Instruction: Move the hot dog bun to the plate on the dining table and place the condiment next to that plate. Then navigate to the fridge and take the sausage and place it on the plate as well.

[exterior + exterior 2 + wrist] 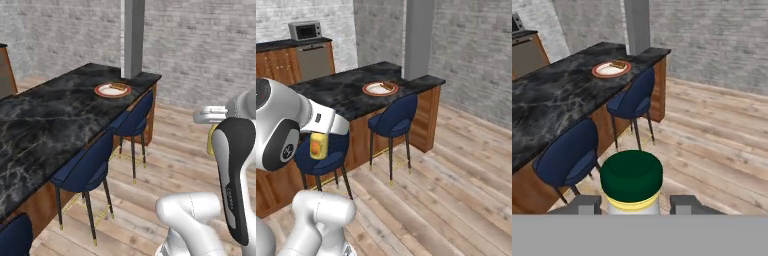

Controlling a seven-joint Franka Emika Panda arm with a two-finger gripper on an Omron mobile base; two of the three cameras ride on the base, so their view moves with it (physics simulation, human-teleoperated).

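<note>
Left base view: plate (112, 90) near the dining table's (45, 120) far corner, hot dog bun (118, 86) on it. Right base view: condiment (318, 145) in my gripper (319, 134) — over the stool (323, 161). Hand view: my jaws clenched on the bottle, green cap between fingertips (684, 203).

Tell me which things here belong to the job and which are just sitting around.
Job: condiment held in the gripper; plate; hot dog bun on it; dining table.
Just around: blue chairs; microwave; grey pillar.
</note>
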